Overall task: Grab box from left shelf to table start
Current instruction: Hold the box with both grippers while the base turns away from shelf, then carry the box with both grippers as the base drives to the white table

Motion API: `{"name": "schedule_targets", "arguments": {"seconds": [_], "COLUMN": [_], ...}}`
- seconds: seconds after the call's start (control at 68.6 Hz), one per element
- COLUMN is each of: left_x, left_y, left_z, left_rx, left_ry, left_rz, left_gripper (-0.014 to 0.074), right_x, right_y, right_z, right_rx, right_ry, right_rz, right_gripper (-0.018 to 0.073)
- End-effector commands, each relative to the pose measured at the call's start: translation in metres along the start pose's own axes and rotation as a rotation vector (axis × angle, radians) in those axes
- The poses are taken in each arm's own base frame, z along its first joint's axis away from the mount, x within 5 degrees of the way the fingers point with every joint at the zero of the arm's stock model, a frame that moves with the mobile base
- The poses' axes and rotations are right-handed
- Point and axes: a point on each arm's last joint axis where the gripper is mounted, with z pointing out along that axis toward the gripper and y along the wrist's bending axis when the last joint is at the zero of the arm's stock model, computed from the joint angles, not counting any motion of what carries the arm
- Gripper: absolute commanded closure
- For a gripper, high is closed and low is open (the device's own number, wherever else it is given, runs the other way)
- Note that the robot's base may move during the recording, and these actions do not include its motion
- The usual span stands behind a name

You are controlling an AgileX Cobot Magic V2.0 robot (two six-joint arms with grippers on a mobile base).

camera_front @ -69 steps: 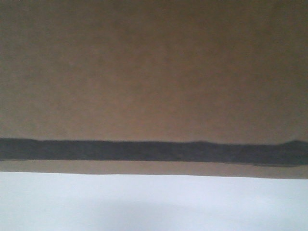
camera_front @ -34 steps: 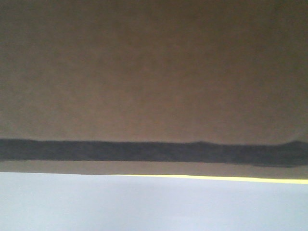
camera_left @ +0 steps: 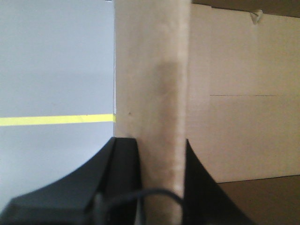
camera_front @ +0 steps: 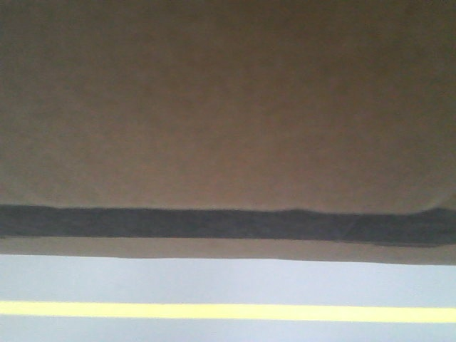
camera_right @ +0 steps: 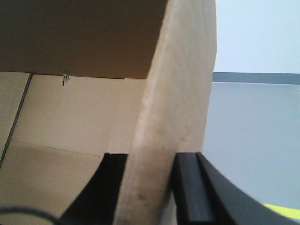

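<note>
Box [camera_front: 228, 107] fills the front view, held clear above the grey floor [camera_front: 228, 281] and its yellow line [camera_front: 228, 311], tabletop not in view. Corrugated walls look stiff and the inside, where visible, is bare, so probably light but bulky, and the thin wall edges are the natural hold. Left claw [camera_left: 161, 161] is clamped on one upright wall of the box and right claw [camera_right: 149, 164] on another, each with one finger inside and one outside. Black band [camera_front: 228, 224] runs low on the box's face; no lettering readable.
</note>
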Motion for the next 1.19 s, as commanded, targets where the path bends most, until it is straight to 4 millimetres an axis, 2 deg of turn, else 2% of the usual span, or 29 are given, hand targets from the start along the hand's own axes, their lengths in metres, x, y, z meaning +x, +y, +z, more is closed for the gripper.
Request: {"name": "schedule_targets", "arguments": {"seconds": [0.0, 1.18], "left_x": [-0.0239, -0.0239], "left_y": [-0.0125, -0.0125], "left_z": [-0.0143, -0.0143], "left_rx": [0.16, 0.16], "left_ry": [-0.212, -0.212], "left_rz": [-0.074, -0.074], "left_gripper": [0.0696, 0.0696], "right_x": [-0.019, -0.019], "right_y": [-0.0022, -0.0022], "right_z": [-0.0002, -0.0002], "right_rx": [0.039, 0.039], "right_ry": [-0.14, -0.14], "right_rz": [-0.041, -0.041], "right_gripper": [0.0501, 0.0501]}}
